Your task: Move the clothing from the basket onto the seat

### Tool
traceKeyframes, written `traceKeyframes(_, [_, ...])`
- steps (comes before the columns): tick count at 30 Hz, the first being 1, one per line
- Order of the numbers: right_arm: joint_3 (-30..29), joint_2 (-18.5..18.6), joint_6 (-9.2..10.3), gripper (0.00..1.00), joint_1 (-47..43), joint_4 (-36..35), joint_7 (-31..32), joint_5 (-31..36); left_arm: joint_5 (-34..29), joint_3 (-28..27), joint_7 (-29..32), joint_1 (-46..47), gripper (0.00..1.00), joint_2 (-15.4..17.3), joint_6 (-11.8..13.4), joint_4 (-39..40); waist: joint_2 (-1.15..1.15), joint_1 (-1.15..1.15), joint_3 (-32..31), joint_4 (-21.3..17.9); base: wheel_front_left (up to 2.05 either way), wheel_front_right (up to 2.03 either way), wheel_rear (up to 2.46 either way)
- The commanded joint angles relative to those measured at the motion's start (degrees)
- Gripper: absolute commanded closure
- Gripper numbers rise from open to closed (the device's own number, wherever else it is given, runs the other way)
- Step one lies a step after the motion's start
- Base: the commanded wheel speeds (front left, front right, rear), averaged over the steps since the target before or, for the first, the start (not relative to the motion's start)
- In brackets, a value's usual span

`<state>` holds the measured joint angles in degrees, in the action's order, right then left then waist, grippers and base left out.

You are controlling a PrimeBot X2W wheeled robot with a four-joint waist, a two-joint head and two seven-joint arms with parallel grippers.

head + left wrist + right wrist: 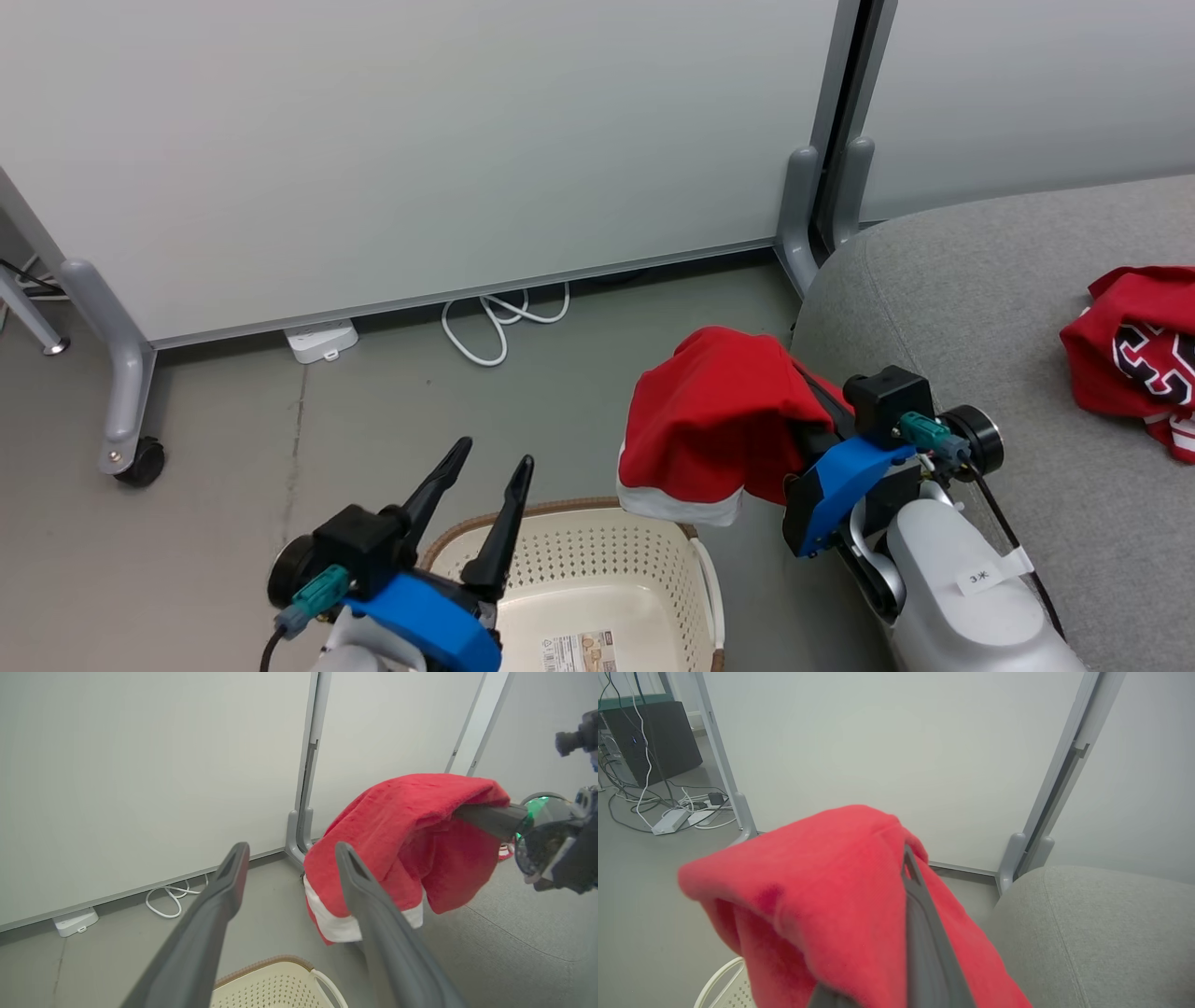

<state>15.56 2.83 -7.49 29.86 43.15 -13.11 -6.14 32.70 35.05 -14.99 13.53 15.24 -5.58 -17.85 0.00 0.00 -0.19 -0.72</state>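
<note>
Beside seat (980, 280), right gripper (908, 863) clamps garment (709, 420)

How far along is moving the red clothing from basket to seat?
Done: the lettered red garment lies on the grey fabric seat. In hand: the right claw, shut, holds the plain red garment beside the seat. Left: lay it there; the visible part of the cream perforated basket looks empty.
</note>
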Motion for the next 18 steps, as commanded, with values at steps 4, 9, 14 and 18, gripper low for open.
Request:
traceKeyframes(4, [-0.8, 0.1, -0.01, 1.0, -0.9, -0.9, 0.1, 0.6, -3.0, -5.4, -0.3, -4.6, 0.0, -0.5, -0.4, 1.8, 0.0, 0.0, 0.1, 0.1, 0.0, 0.0, 0.0])
traceKeyframes(9, [-1.1, 0.1, -0.01, 1.0, -1.2, -1.3, 0.4, 0.7, -5.4, -9.1, -0.3, -7.3, 0.0, -1.7, -1.2, 2.6, 0.0, 0.0, 0.1, 0.2, 0.0, 0.0, 0.0])
traceKeyframes(14, [-0.8, 0.1, -0.01, 1.0, -1.5, -1.8, 0.6, 0.2, -6.9, -10.6, -0.3, -8.5, 0.0, -2.7, -1.7, 2.3, 0.0, 0.0, 0.0, -0.1, 0.0, 0.0, 0.0])
traceKeyframes(18, [-0.5, 0.1, -0.01, 1.0, -1.6, -2.0, 0.6, 0.0, -7.6, -11.3, -0.3, -8.7, 0.0, -3.3, -1.9, 2.3, 0.0, 0.0, 0.0, -1.0, 0.0, 0.0, 0.0])
